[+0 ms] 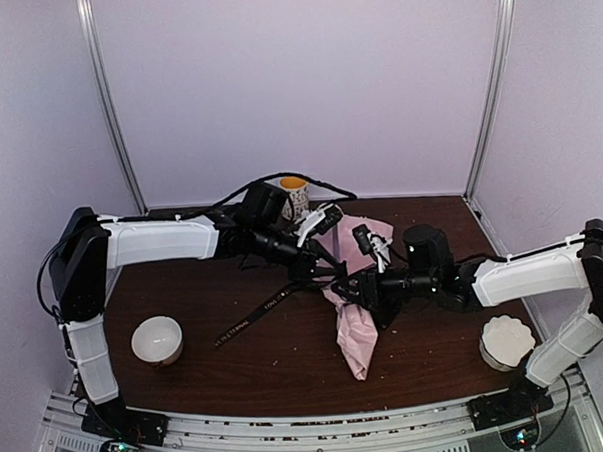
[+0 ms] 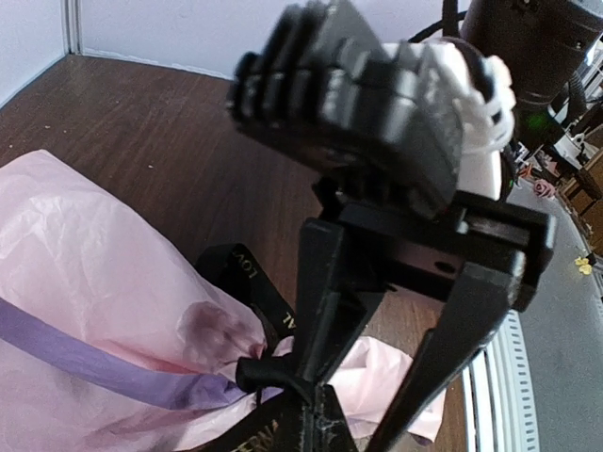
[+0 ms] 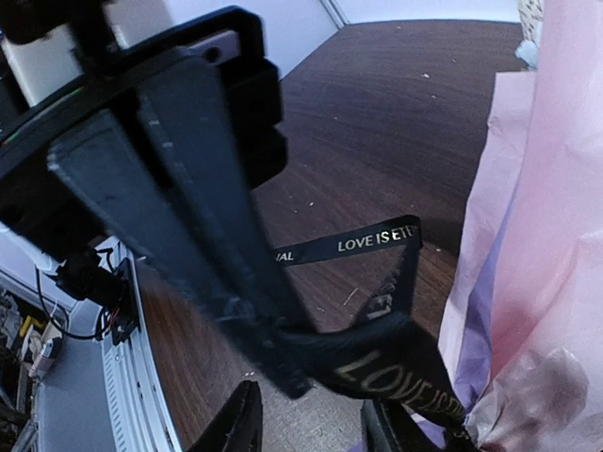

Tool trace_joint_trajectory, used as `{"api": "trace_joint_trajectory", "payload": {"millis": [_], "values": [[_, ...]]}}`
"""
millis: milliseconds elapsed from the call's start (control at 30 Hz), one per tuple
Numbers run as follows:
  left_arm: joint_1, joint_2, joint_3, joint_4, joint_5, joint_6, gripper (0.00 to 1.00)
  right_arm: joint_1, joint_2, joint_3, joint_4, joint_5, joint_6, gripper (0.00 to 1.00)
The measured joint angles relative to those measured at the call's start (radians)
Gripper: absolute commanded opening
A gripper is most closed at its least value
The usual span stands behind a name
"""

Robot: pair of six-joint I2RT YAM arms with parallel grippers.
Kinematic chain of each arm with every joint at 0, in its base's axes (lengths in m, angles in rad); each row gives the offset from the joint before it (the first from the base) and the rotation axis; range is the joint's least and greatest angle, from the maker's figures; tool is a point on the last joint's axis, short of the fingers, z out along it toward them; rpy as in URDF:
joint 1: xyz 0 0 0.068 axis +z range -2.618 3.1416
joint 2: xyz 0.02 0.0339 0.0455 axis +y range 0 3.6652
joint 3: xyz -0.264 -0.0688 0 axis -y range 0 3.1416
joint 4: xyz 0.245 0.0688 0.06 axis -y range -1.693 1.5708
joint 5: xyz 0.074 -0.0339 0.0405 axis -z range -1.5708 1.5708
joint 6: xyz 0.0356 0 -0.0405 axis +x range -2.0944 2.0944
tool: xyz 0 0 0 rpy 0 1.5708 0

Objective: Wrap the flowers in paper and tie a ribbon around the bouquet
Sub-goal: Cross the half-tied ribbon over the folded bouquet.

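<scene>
The bouquet (image 1: 354, 334) is a pink paper (image 2: 85, 282) cone lying mid-table with its point towards the front. The flowers are hidden inside the paper; only a dark shape shows through it. The black ribbon (image 3: 367, 243) with gold lettering loops at the cone's gathered neck, and a tail (image 1: 255, 316) trails left across the table. My left gripper (image 2: 316, 428) is shut on the ribbon next to the neck. My right gripper (image 3: 316, 424) faces it from the right, its jaws apart with a broad stretch of ribbon (image 3: 400, 367) lying just above the gap. In the top view both grippers, left (image 1: 329, 273) and right (image 1: 352, 284), meet at the neck.
A white bowl (image 1: 156, 340) sits front left. A white fluted cup (image 1: 507, 342) stands front right beside the right arm. A yellow-lined mug (image 1: 293, 191) is at the back behind the left wrist. Walls close in the dark wooden table (image 1: 213, 270) on three sides.
</scene>
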Motion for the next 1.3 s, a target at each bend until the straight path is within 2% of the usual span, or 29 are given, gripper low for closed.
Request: {"api": "trace_joint_trajectory", "payload": {"millis": [133,333,533,667,800,867,900,933,967,1067,1133,1200,1300], "values": [[0.0,0.006,-0.001,0.041,0.029,-0.042,0.0,0.0,0.044,0.0,0.031,0.055,0.032,0.36],[0.0,0.006,-0.001,0.082,0.058,-0.068,0.0,0.0,0.063,0.0,0.042,0.121,0.069,0.46],[0.0,0.006,-0.008,0.124,0.072,-0.096,0.0,0.003,0.074,-0.002,0.121,0.146,0.115,0.47],[0.004,0.006,-0.01,0.155,0.078,-0.114,0.0,0.005,0.077,-0.017,0.183,0.164,0.149,0.34],[0.007,0.006,-0.013,0.189,0.086,-0.134,0.0,0.007,0.081,-0.019,0.222,0.175,0.173,0.06],[0.007,0.006,-0.016,0.189,0.09,-0.14,0.0,0.007,0.085,-0.02,0.243,0.184,0.188,0.0],[0.007,0.006,-0.017,0.188,0.09,-0.141,0.01,0.006,0.085,-0.02,0.247,0.187,0.186,0.0],[0.007,0.006,-0.02,0.188,0.091,-0.141,0.03,0.006,0.085,-0.02,0.249,0.189,0.187,0.0],[0.007,0.006,-0.023,0.188,0.091,-0.141,0.11,0.007,0.084,-0.02,0.251,0.192,0.187,0.0],[0.011,0.006,-0.028,0.185,0.09,-0.13,0.44,0.007,0.081,-0.021,0.239,0.192,0.183,0.0],[0.017,0.005,-0.031,0.18,0.089,-0.12,0.59,0.007,0.066,-0.023,0.219,0.192,0.177,0.0],[0.031,-0.005,-0.05,0.183,0.089,-0.114,0.65,0.007,0.04,-0.023,0.192,0.188,0.166,0.0],[0.061,-0.058,-0.118,0.177,0.082,-0.08,0.67,0.007,-0.026,-0.017,0.113,0.164,0.129,0.0]]}}
